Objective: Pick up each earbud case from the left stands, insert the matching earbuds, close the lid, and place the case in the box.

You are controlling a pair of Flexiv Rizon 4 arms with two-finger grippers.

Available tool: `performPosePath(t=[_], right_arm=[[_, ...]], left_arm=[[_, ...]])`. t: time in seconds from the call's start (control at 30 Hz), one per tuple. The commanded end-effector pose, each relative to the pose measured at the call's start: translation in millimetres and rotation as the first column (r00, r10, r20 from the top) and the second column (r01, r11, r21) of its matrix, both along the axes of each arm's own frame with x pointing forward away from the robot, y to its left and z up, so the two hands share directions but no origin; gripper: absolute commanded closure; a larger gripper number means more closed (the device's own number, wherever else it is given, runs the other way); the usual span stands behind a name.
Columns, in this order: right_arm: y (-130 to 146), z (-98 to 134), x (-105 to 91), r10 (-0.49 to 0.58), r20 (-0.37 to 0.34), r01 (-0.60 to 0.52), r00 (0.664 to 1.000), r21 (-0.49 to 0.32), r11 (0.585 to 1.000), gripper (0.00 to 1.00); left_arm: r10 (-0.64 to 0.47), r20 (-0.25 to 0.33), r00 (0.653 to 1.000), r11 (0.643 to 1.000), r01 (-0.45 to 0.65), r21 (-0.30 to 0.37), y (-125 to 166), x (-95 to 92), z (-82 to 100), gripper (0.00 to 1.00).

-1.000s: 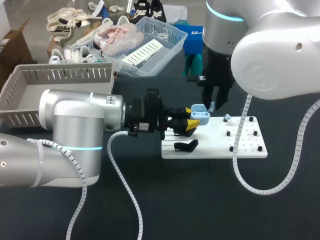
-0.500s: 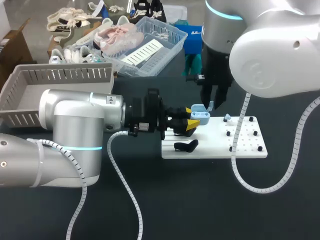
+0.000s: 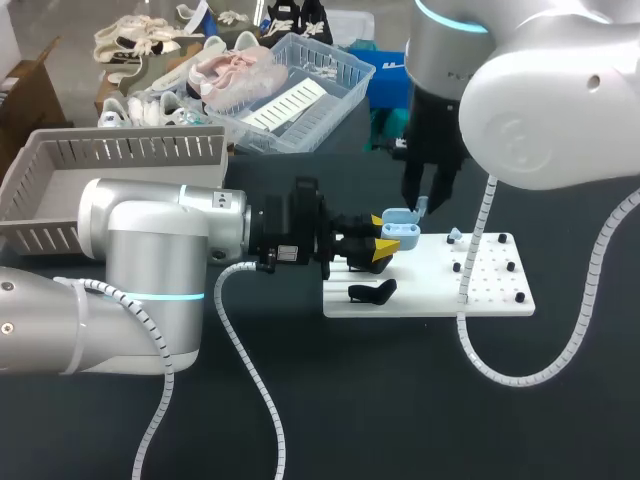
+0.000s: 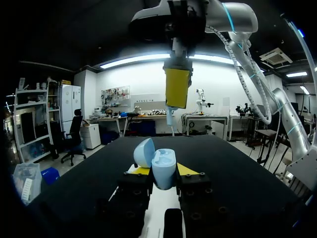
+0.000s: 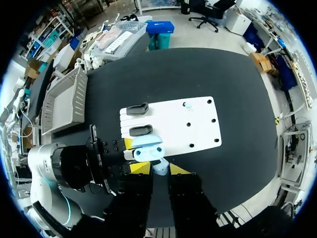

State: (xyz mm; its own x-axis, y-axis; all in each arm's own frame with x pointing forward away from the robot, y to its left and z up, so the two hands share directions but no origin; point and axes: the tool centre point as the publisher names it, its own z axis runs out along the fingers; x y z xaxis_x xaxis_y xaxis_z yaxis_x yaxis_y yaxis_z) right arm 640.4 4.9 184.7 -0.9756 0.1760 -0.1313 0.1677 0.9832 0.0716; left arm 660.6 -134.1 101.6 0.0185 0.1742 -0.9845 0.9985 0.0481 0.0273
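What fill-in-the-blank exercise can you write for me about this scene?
The left pincer is shut on a light blue case whose lid is ___.
The right pincer holds an earbud ___ that case.
A second earbud rests on a board of ___ colour.
Missing words: open; above; white.

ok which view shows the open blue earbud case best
The left wrist view: the case sits close up in the left hand, lid open, interior visible. The head view shows it small; the right wrist view shows it from above, farther off.
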Motion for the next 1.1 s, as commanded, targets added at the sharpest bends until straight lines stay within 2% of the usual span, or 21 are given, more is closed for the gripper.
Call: performPosePath(t=[0.03,0.17,0.37,0.5,0.6,0.67,0.87,1.03,1.1], right_arm=[[3.0,3.6,-2.5,-0.044,-0.005,0.044,0.999,-0.012,0.999,1.00],[5.5,3.4,-4.9,-0.059,-0.017,0.059,0.998,0.006,0.998,1.00],[6.6,-0.9,-1.5,-0.136,-0.022,0.136,0.991,-0.005,0.991,1.00],[9.7,-5.1,-0.5,-0.121,-0.021,0.121,0.992,-0.009,0.993,1.00],[12.7,-7.8,0.3,-0.095,0.002,0.095,0.995,-0.007,0.995,1.00],[13.5,-9.9,1.0,-0.080,0.031,0.081,0.996,-0.037,0.996,1.00],[12.7,-14.2,3.0,-0.074,0.033,0.076,0.997,-0.046,0.996,1.00],[12.0,-16.8,3.7,-0.063,0.078,0.068,0.995,-0.073,0.995,1.00],[11.3,-17.2,4.0,-0.064,0.074,0.070,0.995,-0.072,0.995,1.00]], left_arm=[[0.002,0.001,1.000,1.000,-0.002,-0.002,-0.3,-0.2,-0.6,1.00],[0.002,0.001,1.000,1.000,-0.002,-0.002,-0.3,-0.2,-0.6,1.00],[0.002,0.001,1.000,1.000,-0.002,-0.002,-0.3,-0.2,-0.6,1.00],[0.002,0.001,1.000,1.000,-0.002,-0.002,-0.3,-0.2,-0.6,1.00],[0.002,0.001,1.000,1.000,-0.002,-0.002,-0.3,-0.2,-0.6,1.00],[0.002,0.001,1.000,1.000,-0.002,-0.002,-0.3,-0.2,-0.6,1.00],[0.002,0.001,1.000,1.000,-0.002,-0.002,-0.3,-0.2,-0.6,1.00],[0.002,0.001,1.000,1.000,-0.002,-0.002,-0.3,-0.2,-0.6,1.00],[0.002,0.001,1.000,1.000,-0.002,-0.002,-0.3,-0.2,-0.6,1.00]])
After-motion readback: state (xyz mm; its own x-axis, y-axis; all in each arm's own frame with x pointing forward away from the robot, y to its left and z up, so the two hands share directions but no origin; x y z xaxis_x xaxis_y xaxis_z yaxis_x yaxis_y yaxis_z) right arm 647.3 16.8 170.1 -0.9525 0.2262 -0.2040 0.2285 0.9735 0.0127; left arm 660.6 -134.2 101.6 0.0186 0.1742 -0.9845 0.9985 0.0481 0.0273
